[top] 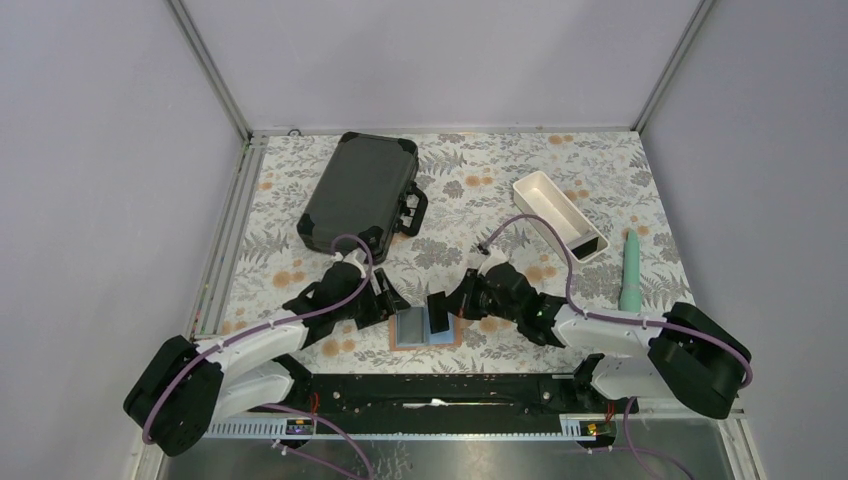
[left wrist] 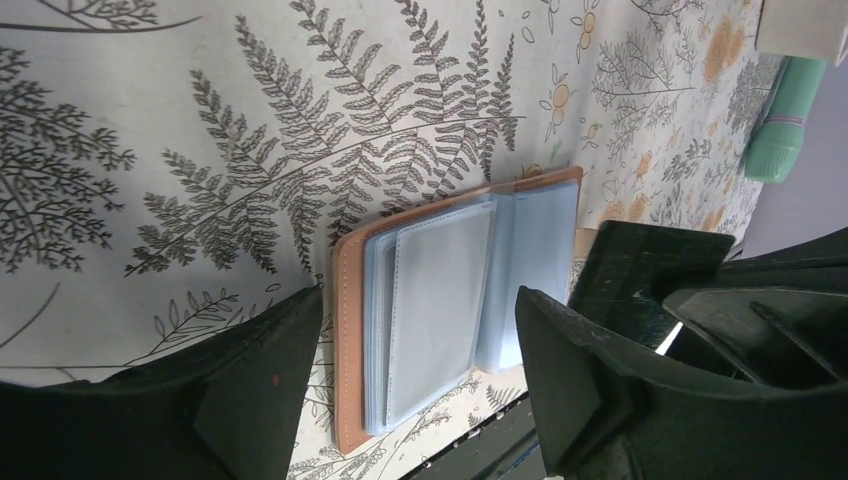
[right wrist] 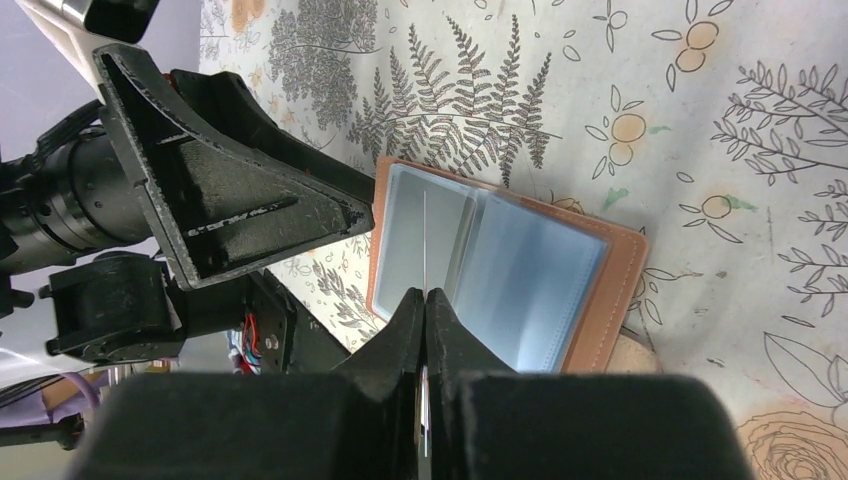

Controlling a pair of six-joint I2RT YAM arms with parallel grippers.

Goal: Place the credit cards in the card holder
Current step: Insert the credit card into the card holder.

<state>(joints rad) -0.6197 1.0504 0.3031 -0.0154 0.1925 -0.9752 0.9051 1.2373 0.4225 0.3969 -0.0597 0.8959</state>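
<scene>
The card holder (top: 418,330) is laid open on the table (top: 480,170), right at the near edge between the two arms. Its pale blue pockets are facing up and tan leather is showing round the rim.

The left claw (left wrist: 418,300) is spread wide just over the holder's left half. One finger (left wrist: 265,380) is by the leather edge and the other is near the fold. Nothing is seen clamped between them, and whether the pockets are actually being touched can't be told.

The right claw (right wrist: 425,300) is clenched on a black credit card (top: 438,312). The card is held at a tilt over the middle of the holder, near the fold. From the right wrist it's seen only as a thin line running out from the pinched fingertips. Whether its lower edge is in a pocket or just above can't be made out.

Further back on the table, a black hard case (top: 360,192) is lying shut on the left. A long white tray (top: 545,195) is set at an angle on the right, with a dark flat thing (top: 589,244) at its near end, too small to be identified. A mint-green stick-shaped thing (top: 631,272) is lying just to the right of the tray, well apart from the holder.
</scene>
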